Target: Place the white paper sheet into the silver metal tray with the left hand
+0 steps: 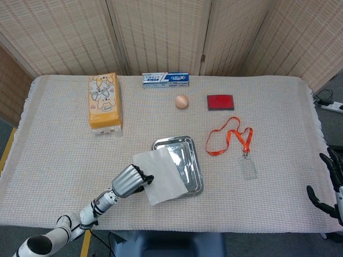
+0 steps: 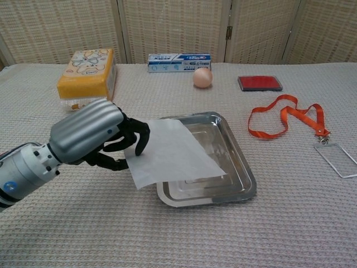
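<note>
Your left robot hand point(image 2: 97, 137) pinches the white paper sheet point(image 2: 170, 152) by its left edge, fingers curled round it. The sheet sticks out to the right of that hand, held above the left half of the silver metal tray point(image 2: 234, 167) on the tabletop point(image 2: 178, 234). Your right robot hand point(image 1: 331, 184) is raised at the right side of the table, fingers apart, holding nothing.

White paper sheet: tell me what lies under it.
The white paper sheet, held by the left robot hand, hangs over the silver metal tray. The tray's left part and near-left corner are covered; its right side and far rim show.
</note>
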Motion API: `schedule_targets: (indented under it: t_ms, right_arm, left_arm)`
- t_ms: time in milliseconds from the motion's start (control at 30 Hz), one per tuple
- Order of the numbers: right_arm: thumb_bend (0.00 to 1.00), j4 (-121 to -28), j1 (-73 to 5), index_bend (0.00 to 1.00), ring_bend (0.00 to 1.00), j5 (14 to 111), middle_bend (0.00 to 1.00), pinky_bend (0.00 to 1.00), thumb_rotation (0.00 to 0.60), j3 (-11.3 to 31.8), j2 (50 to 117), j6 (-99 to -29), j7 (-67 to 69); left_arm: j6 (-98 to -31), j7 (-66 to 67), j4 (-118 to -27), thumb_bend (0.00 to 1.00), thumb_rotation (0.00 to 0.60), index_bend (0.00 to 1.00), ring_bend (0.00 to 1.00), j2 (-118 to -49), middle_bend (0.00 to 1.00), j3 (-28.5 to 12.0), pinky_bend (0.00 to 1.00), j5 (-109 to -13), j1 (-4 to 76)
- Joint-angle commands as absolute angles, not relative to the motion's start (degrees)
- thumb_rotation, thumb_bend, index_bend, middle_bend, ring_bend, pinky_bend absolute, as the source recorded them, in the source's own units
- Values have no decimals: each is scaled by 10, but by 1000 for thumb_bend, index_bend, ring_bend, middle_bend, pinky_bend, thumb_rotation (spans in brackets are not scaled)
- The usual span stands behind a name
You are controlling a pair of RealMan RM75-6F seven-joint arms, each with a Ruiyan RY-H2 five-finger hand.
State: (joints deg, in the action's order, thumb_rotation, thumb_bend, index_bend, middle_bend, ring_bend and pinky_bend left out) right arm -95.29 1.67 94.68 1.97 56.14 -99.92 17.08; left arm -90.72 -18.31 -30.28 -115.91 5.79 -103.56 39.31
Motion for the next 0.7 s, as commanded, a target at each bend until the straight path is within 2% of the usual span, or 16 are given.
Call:
schedule_targets:
  t_ms: [33,700]
  right_arm:
    - [445,-953,24,0,0,945,0,0,600,21,552,-1010,187]
    - [445,-945,39,0,0,934,0,0,600,33,532,-1029,258]
  left_arm:
    - [-885,-163,-310,578,600,678,1000,-1168,1000,55,1000,-1037,409]
    - [-766,-89,-312,579,600,679,1000,-1206,1000,31,1000,-1008,463]
